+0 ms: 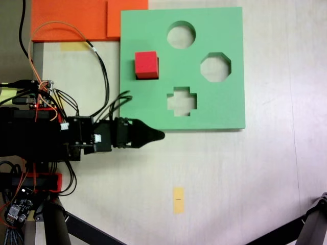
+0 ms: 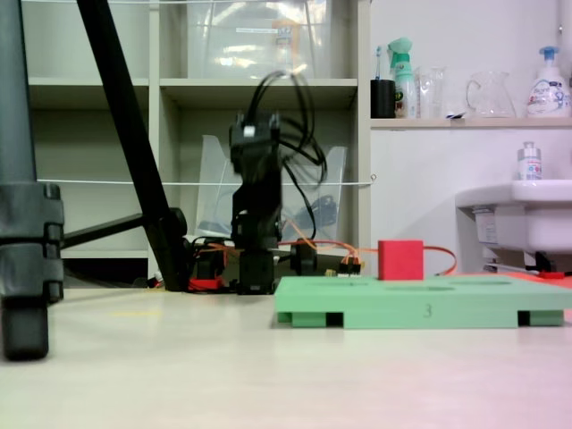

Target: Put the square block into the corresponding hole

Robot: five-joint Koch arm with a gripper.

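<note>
The red cube [image 1: 146,65] stands on the left part of the green foam board [image 1: 225,107]. Seen from the side in a fixed view, the cube [image 2: 399,259] rises a full cube height above the board's top [image 2: 420,308]. The square hole is hidden; the cube covers the only spot where it could lie. My gripper [image 1: 157,135] hovers just off the board's near-left corner, pointing right, apart from the cube. It shows one dark pointed tip, with nothing in it. The arm [image 2: 255,206] reaches out from the left, beside the board.
The board also has a round cutout [image 1: 181,34], an octagonal one [image 1: 215,67] and a cross-shaped one [image 1: 182,100]. Orange foam sheets [image 1: 71,20] lie at the upper left. A yellow tape strip [image 1: 178,199] marks the table. A black tripod leg [image 2: 134,152] and cables [image 1: 102,71] stand near the arm's base.
</note>
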